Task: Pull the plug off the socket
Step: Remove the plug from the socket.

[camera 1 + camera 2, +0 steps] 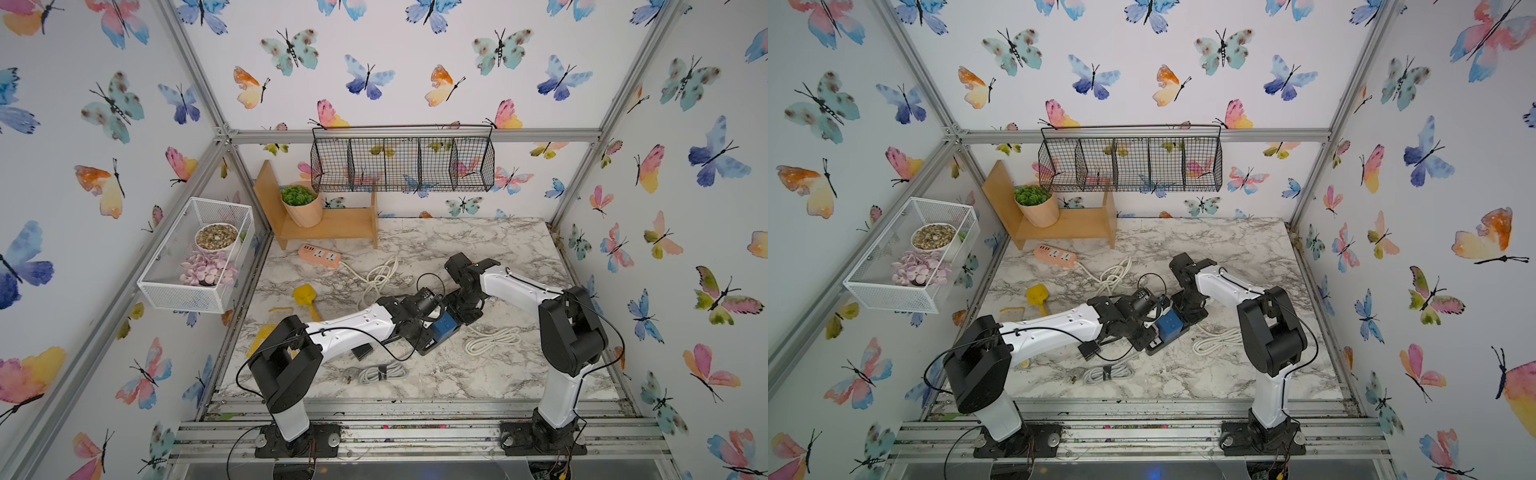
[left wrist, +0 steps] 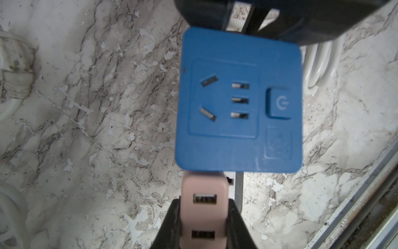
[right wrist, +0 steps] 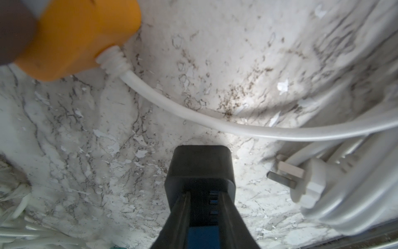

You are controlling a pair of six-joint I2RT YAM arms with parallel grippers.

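1. The blue socket cube sits on the marble table, a bit toward 6 o'clock from the middle. Its slotted face with the power button points up.
2. A pink plug with two USB ports sticks out of one side of the cube. Its end tucks in under the cube's edge, and I can't tell how deep it's seated.
3. The left gripper is at the cube's 9 o'clock. Its fingers are set narrow, pinching the pink plug from both sides.
4. The right gripper is at the cube's 1 o'clock. Its fingers are also narrow, clamped on a black block, with a bit of blue showing between them. I can't tell how that block joins the cube.
5. Around the cube:
   - The white cable coil is near its 4 o'clock.
   - The grey cable bundle is at 7 o'clock.
   - The yellow scoop is well apart at 9 o'clock.
   - The pink power strip is out at 10 o'clock.
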